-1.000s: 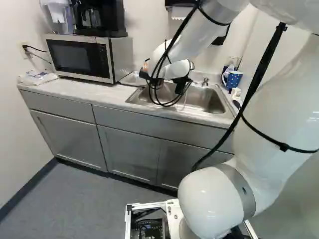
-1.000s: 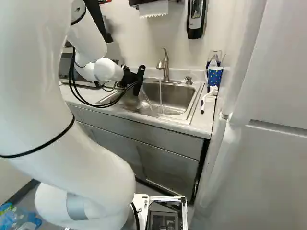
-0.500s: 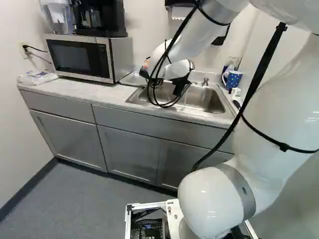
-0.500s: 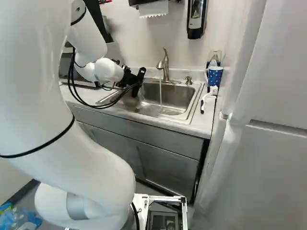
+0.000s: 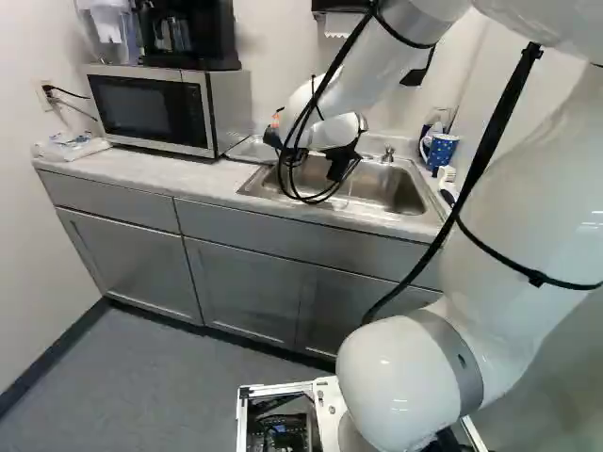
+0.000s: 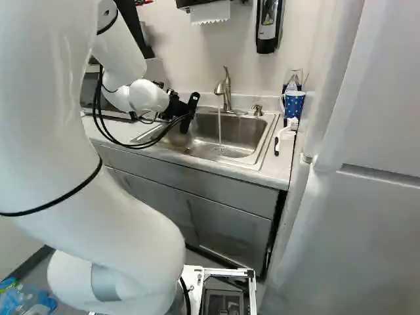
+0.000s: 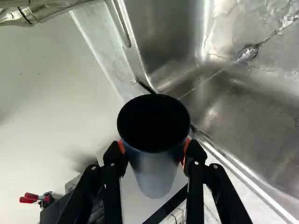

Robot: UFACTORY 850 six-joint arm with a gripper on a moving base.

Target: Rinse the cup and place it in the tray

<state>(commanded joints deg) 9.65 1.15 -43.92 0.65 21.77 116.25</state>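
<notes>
End effector (image 6: 189, 117) grips plain-looking cup (image 7: 154, 170) at the sink (image 6: 244, 134).

At the left of the counter (image 5: 141, 173) lies a clear plastic bag (image 5: 72, 147), beside a microwave (image 5: 151, 105) with a black coffee maker (image 5: 193, 42) on top. At the right, a blue dotted mug (image 6: 294, 105) stands beyond a white brush (image 6: 286, 131). Paper towel (image 6: 210, 12) hangs on the far wall, left of a soap dispenser (image 6: 267, 25).

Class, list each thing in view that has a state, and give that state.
Cup, gripped
Claw, shut on the cup
Faucet, running
Sink, wet inside
Microwave, door closed
Cabinet doors, shut
Paper towel, hanging out
Dotted mug, upright
Brush, lying down
</notes>
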